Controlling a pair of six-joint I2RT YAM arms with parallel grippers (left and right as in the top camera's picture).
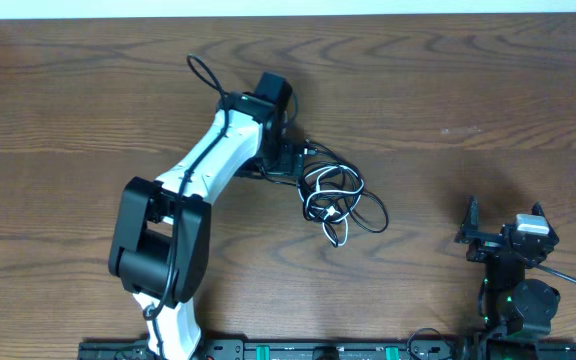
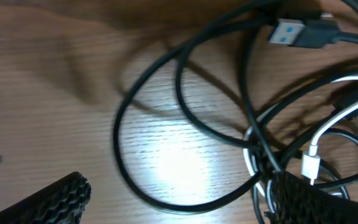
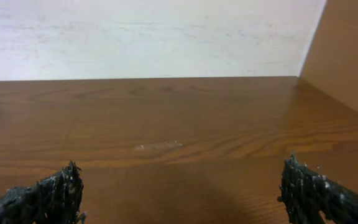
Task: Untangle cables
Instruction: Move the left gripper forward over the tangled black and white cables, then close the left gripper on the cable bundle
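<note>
On the wooden table (image 1: 448, 90), the left arm (image 1: 203, 165) reaches to the cables (image 1: 338, 195), a heap of black loops with a white cord (image 2: 328, 124) through it. The left gripper (image 2: 179, 205) gapes wide, gripping nothing: one black loop lies between its jaws, the tangle crowds one finger (image 2: 303, 199), and a blue-tipped USB plug (image 2: 297, 32) lies ahead. The right gripper (image 3: 185, 199), well apart from the cables, gapes over bare wood.
</note>
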